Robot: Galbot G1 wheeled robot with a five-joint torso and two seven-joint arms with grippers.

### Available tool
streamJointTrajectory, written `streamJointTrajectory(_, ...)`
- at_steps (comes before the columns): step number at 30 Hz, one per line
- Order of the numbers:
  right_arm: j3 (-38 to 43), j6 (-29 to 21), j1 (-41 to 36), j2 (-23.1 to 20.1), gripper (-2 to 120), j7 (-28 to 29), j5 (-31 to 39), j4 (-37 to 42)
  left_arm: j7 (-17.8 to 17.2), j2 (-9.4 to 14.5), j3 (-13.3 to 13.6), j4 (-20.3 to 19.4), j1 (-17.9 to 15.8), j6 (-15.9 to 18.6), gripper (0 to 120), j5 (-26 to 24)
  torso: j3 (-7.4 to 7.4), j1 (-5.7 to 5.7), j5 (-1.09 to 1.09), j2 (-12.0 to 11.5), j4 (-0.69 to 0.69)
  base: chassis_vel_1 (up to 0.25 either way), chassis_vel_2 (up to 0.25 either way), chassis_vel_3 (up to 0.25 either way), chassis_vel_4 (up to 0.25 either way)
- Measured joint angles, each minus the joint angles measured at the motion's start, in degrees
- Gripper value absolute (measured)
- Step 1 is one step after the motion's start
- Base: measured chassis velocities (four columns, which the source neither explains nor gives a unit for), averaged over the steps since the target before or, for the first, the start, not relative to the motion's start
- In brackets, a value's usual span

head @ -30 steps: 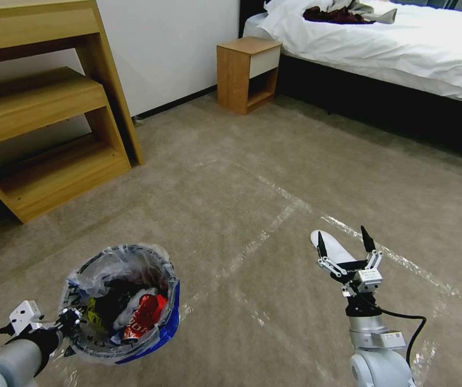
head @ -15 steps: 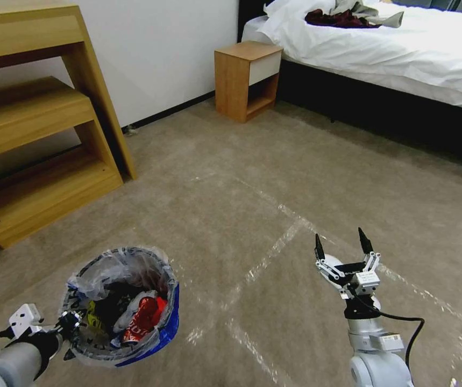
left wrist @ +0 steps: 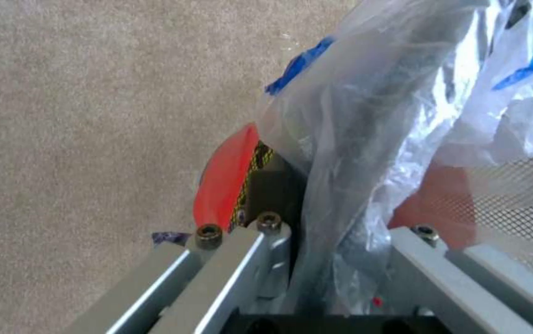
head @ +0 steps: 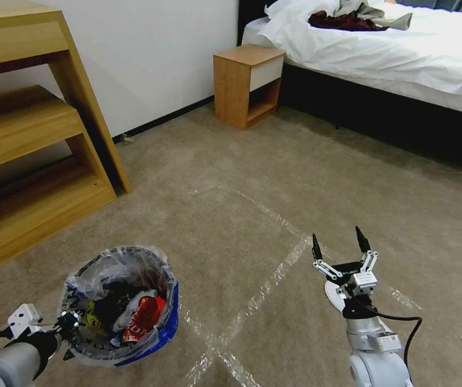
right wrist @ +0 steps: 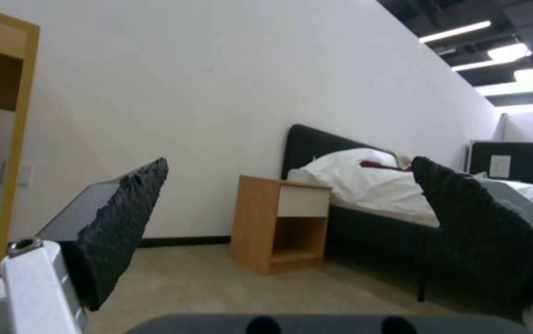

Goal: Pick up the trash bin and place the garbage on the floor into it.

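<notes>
**Bin held up on the left, right tool spread wide**

In the head view, the bin (head: 120, 306) is held up off the floor (head: 231, 204) at the lower left by the left tool (head: 68, 324), which is clamped on its near rim. The bin is lined with a clear bag, and a crushed red can (head: 139, 318) is seen inside among other litter. The right tool (head: 338, 248) is held up at the lower right with its two black tips apart and nothing between them. A white flat thing (head: 332, 293) lies on the floor, partly hidden behind that tool. A shelf (head: 32, 140), a nightstand (head: 247, 83) and a bed (head: 392, 48) are seen farther off.

In the left wrist view, the bin's wall and bag (left wrist: 365, 153) are pinched between the metal fingers (left wrist: 242, 260), with the red base (left wrist: 223, 183) seen above the carpet.

In the right wrist view, the two black pads (right wrist: 124, 222) are wide apart, and the nightstand (right wrist: 282, 222) and bed (right wrist: 390, 190) are seen between them.
</notes>
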Motion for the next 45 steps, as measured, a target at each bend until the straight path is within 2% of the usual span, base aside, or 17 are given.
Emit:
streamJointTrajectory(11, 0.08, 0.45, 0.99, 0.15, 100, -0.52, -0.24, 0.1, 0.0, 0.28, -0.29, 0.0, -0.05, 0.0, 0, -0.13, -0.02, 0.0, 0.01, -0.01, 0.0, 0.005, -0.009, -0.004, 0.004)
streamJointTrajectory(17, 0.6, -2.04, 2.75, -2.88, 100, 3.8, -1.33, -0.48, -0.01, 0.4, -0.25, 0.0, 0.36, 0.0, 0, -0.12, -0.01, 0.0, 0.02, 0.0, 0.0, 0.0, 0.0, 0.0, 0.0)
streamJointTrajectory(19, 1.36, -3.68, 4.71, -7.17, 100, 4.54, -0.19, -1.73, -0.01, 0.53, -0.17, 0.0, 0.53, 0.0, 0, -0.12, -0.01, 0.0, 0.05, 0.0, 0.0, 0.0, 0.0, 0.0, 0.0)
streamJointTrajectory(20, 1.36, -3.68, 4.71, -7.17, 100, 4.54, -0.19, -1.73, -0.01, 0.53, -0.17, 0.0, 0.53, 0.0, 0, -0.12, -0.01, 0.0, 0.05, 0.0, 0.0, 0.0, 0.0, 0.0, 0.0)
streamJointTrajectory(22, 2.94, -6.46, 7.35, -15.49, 100, 4.66, 0.93, -3.76, -0.01, 0.66, -0.09, 0.0, 0.55, 0.0, 0, -0.13, -0.01, 0.0, 0.01, -0.01, 0.0, 0.0, 0.0, 0.0, 0.0)
streamJointTrajectory(23, 2.94, -6.46, 7.35, -15.49, 100, 4.66, 0.93, -3.76, -0.01, 0.66, -0.09, 0.0, 0.55, 0.0, 0, -0.13, -0.01, 0.0, 0.01, -0.01, 0.0, 0.0, 0.0, 0.0, 0.0)
streamJointTrajectory(25, 2.54, -8.72, 12.18, -24.29, 100, 2.24, 3.93, -10.28, -0.01, 1.26, -0.18, 0.0, 0.47, 0.0, 0, -0.44, 0.0, 0.0, 0.03, -0.01, -0.02, 0.0, 0.0, 0.0, 0.0)
streamJointTrajectory(26, 2.54, -8.72, 12.18, -24.29, 100, 2.24, 3.93, -10.28, -0.01, 1.26, -0.18, 0.0, 0.47, 0.0, 0, -0.44, 0.0, 0.0, 0.03, -0.01, -0.02, 0.0, 0.0, 0.0, 0.0)
streamJointTrajectory(27, 1.22, -8.71, 15.41, -27.45, 100, -0.16, 5.65, -14.86, -0.01, 1.74, -0.36, 0.0, 0.38, 0.0, 0, -0.69, 0.0, 0.0, 0.04, 0.0, 0.01, 0.0, 0.0, 0.0, 0.0)
streamJointTrajectory(29, -3.11, -9.33, 21.46, -34.58, 100, -10.3, 10.06, -25.56, -0.01, 2.41, -0.45, 0.0, 0.04, 0.0, 0, -1.17, 0.0, 0.0, 0.04, -0.01, 0.02, 0.0, 0.0, 0.0, 0.0)
streamJointTrajectory(30, -3.11, -9.33, 21.46, -34.58, 100, -10.3, 10.06, -25.56, -0.01, 2.41, -0.45, 0.0, 0.04, 0.0, 0, -1.17, 0.0, 0.0, 0.04, -0.01, 0.02, 0.0, 0.0, 0.0, 0.0)
streamJointTrajectory(31, -5.2, -10.14, 22.85, -37.14, 100, -14.02, 12.96, -28.99, -0.02, 2.48, -0.33, 0.0, -0.06, 0.0, 0, -1.2, 0.0, 0.0, -0.03, -0.01, -0.02, 0.0, 0.0, 0.0, 0.0)
streamJointTrajectory(33, -8.73, -10.06, 25.18, -39.27, 100, -19.31, 14.52, -34.8, -0.01, 2.73, -0.15, 0.0, -0.14, 0.0, 0, -1.24, 0.0, 0.0, 0.04, 0.0, -0.02, 0.0, 0.0, 0.0, 0.0)
streamJointTrajectory(34, -8.73, -10.06, 25.18, -39.27, 100, -19.31, 14.52, -34.8, -0.01, 2.73, -0.15, 0.0, -0.14, 0.0, 0, -1.24, 0.0, 0.0, 0.04, 0.0, -0.02, 0.0, 0.0, 0.0, 0.0)
streamJointTrajectory(37, -11.89, -6.99, 27.8, -39.87, 100, -32.46, 11.7, -44.55, -0.02, 3.27, -0.06, 0.0, -0.55, 0.0, 0, -1.41, 0.0, 0.0, 0.04, 0.0, 0.0, 0.0, 0.0, 0.0, 0.0)
streamJointTrajectory(42, -13.58, -4.59, 29.98, -39.02, 100, -38.11, 8.18, -50.89, -0.01, 3.61, -0.05, 0.0, -0.56, 0.0, 0, -1.46, -0.01, 0.0, -0.01, 0.0, -0.02, 0.0, 0.0, 0.0, 0.0)
streamJointTrajectory(45, -15.32, -2.5, 33.14, -37.34, 100, -42.19, 4.05, -58.38, -0.01, 3.93, -0.18, 0.0, -0.44, 0.0, 0, -1.63, -0.01, 0.0, 0.0, 0.0, 0.01, 0.0, 0.0, 0.0, 0.0)
